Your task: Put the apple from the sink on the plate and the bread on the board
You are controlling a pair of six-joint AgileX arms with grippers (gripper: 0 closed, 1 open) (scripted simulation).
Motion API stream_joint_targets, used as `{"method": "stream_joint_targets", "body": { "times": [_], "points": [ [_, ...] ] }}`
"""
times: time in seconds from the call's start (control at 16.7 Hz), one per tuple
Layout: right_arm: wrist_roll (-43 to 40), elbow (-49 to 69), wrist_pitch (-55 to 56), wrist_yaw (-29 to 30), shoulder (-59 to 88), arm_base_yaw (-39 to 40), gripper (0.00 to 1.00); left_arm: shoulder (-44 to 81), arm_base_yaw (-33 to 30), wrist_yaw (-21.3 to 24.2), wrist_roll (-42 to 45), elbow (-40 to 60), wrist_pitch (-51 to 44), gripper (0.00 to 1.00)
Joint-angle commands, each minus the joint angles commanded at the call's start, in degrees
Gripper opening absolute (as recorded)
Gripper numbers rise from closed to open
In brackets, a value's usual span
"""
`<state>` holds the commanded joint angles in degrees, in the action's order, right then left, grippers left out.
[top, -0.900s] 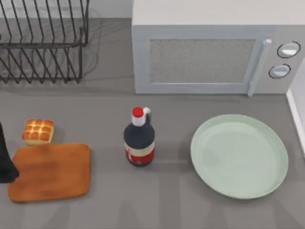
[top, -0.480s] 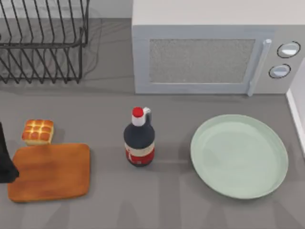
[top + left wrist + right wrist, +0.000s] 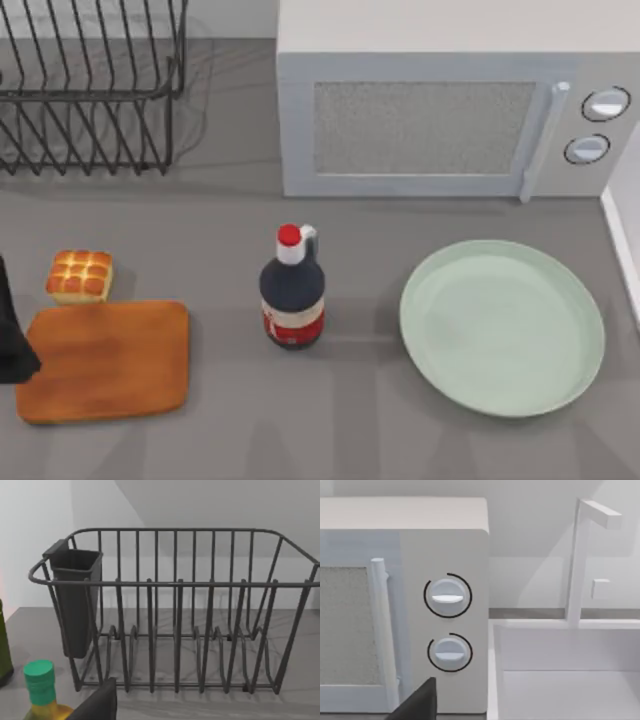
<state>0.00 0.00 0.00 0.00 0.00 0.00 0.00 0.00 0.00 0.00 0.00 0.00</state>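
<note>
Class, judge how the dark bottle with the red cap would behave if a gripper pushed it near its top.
The bottle stands upright, taller than its base is wide, so a high push would probably tip it. Its rounded body suggests it would then roll across the table. Its glossy surface looks slippery.

The bread is set just above the board at lower left. The bottle stands at centre, the plate at lower right, the microwave above them, the rack upper left.
</note>
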Motion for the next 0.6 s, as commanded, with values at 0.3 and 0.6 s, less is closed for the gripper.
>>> {"method": "stream_joint_targets", "body": {
  "times": [0.3,0.6],
  "points": [
    [0.0,0.0,0.0,0.0,0.0,0.0,1.0,0.0,0.0,0.0,0.0,0.0,0.0,1.0],
    [-0.1,0.5,-0.4,0.0,0.6,-0.1,1.0,0.0,0.0,0.0,0.0,0.0,0.0,1.0]
  ]
}}
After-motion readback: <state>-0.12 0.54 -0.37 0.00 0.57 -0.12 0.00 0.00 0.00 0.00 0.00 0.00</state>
